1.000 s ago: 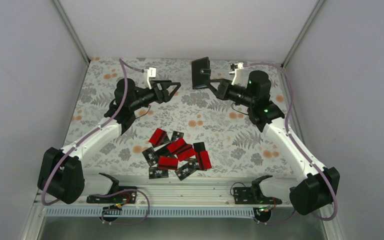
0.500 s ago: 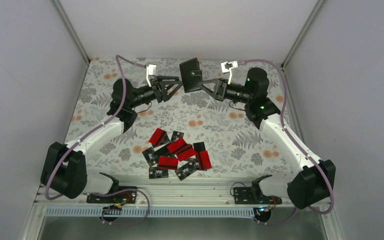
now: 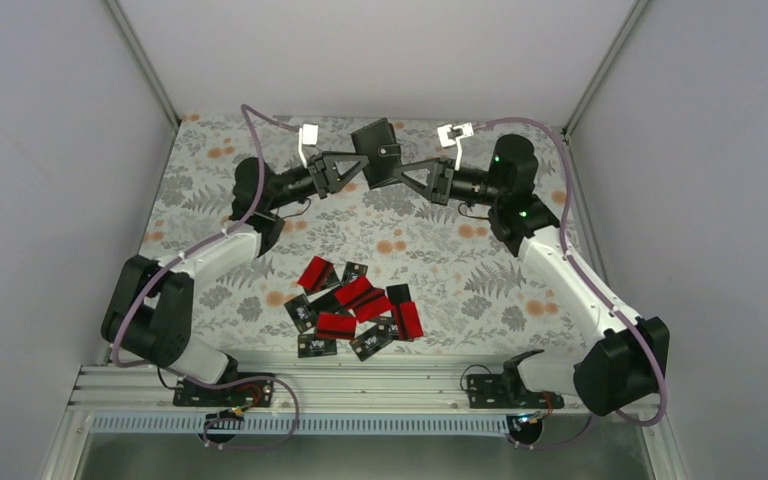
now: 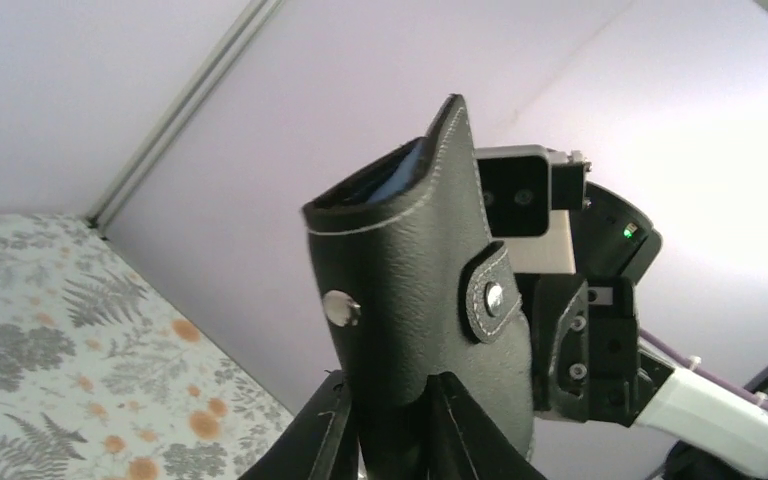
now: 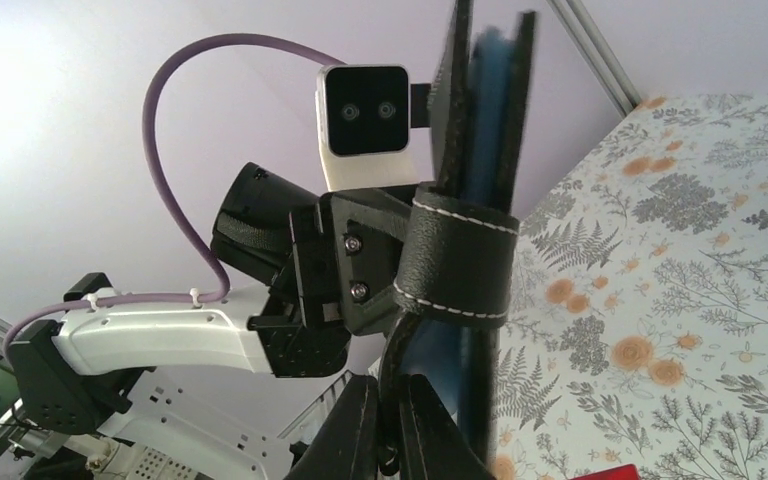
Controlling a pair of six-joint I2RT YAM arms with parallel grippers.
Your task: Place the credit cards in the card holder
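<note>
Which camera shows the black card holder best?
Left wrist: the card holder fills it, snap and strap clear. Right wrist sees it edge-on, blue inside. The top view shows it small and far.

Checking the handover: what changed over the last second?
The right gripper carried the card holder leftward, keeping its grip; the left gripper came to meet it and closed on it. The credit cards stayed where they lay.

Card holder (image 3: 377, 153) — black, stitched, w/ snap strap, blue-grey lining showing — is hanging mid-air at the far end, roughly upright, slightly agape, w/ left gripper (image 3: 353, 172) & right gripper (image 3: 407, 172) pinching it from either side. Credit cards (image 3: 355, 308), red & black, are lying in a loose overlapping pile near front, approx. centre.
</note>
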